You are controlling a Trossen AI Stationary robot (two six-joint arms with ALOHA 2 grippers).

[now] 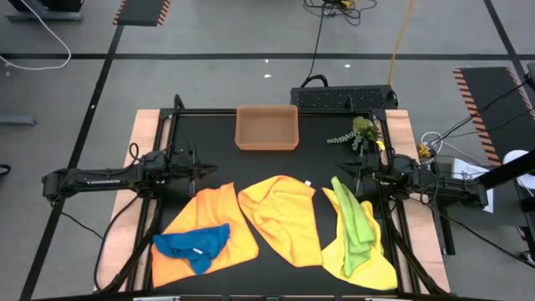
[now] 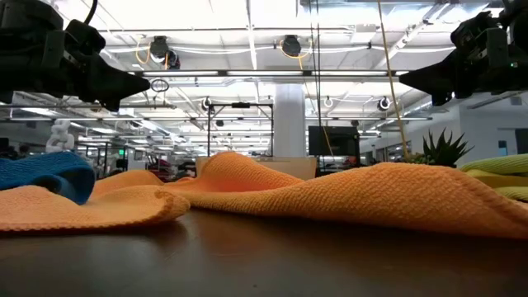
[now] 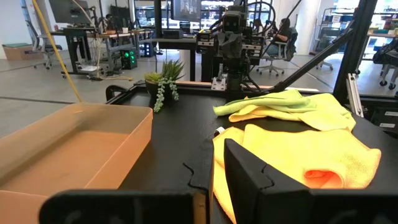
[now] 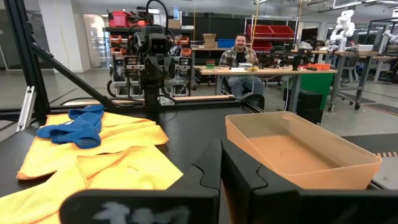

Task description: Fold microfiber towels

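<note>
My left claw and right claw hover shut and empty; towels lie crumpled along the surface's near edge, unfolded.

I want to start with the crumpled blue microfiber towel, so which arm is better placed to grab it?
Probably the left. The crumpled blue microfiber towel lies on the orange towel on the left gripper's side; the right gripper waits beyond the lime green towel.
</note>
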